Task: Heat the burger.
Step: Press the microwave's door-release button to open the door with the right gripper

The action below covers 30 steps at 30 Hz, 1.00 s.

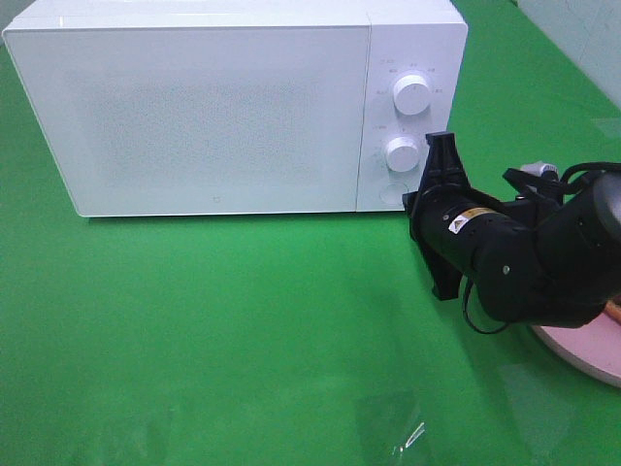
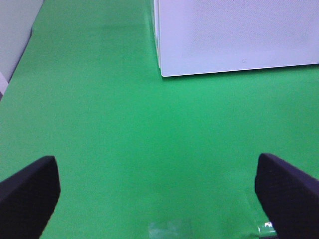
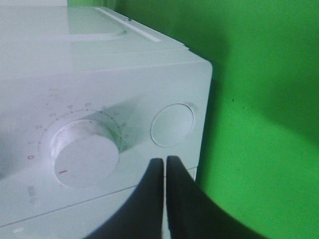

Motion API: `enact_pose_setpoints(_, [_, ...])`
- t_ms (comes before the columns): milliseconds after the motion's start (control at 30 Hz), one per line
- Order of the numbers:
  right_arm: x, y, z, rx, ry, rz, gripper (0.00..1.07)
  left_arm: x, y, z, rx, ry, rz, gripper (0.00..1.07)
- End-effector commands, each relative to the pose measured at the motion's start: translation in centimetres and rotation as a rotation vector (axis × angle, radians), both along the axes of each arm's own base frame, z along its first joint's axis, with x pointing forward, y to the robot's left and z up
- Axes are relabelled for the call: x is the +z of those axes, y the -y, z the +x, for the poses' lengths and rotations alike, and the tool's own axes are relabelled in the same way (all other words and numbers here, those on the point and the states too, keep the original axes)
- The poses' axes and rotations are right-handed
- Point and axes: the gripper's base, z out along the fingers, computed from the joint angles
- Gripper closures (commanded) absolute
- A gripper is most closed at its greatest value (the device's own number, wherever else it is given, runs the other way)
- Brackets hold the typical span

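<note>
The burger's edge just shows on the pink plate at the right edge of the head view. A white microwave (image 1: 194,107) stands at the back with its door closed, and its front corner shows in the left wrist view (image 2: 234,35). My right gripper (image 1: 440,141) is shut and empty, just right of the control panel. In the right wrist view its joined fingertips (image 3: 164,162) sit close to the panel, between the lower knob (image 3: 84,154) and the round button (image 3: 172,124). My left gripper (image 2: 159,199) is open over bare green cloth, with nothing between its fingers (image 2: 30,194).
A pink plate (image 1: 592,349) lies at the right edge, mostly hidden behind my right arm. The panel carries an upper knob (image 1: 412,95), a lower knob (image 1: 402,153) and a round button (image 1: 392,192). Green cloth (image 1: 243,340) covers the table.
</note>
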Motion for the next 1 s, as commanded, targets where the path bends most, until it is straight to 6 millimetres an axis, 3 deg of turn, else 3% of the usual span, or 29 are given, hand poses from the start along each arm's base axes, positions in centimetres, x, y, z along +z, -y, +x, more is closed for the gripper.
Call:
enact_pose_setpoints(33, [0.4,0.2,0.8,0.006,0.016,-0.005,1.07,-0.1,0.0,-0.4,-0.010,0.018,-0.005,0.07])
enact_pose_setpoints(233, [-0.3,-0.4,2.4,0.035,0.017,0.030,1.07,-0.1,0.0,-0.4,-0.010,0.018,-0.005,0.07])
enact_pose_setpoints(1000, [-3.4,-1.1,4.6,-0.042,-0.002,0.052,1.07,-0.1,0.0,-0.2,-0.009,0.011,-0.004,0.07])
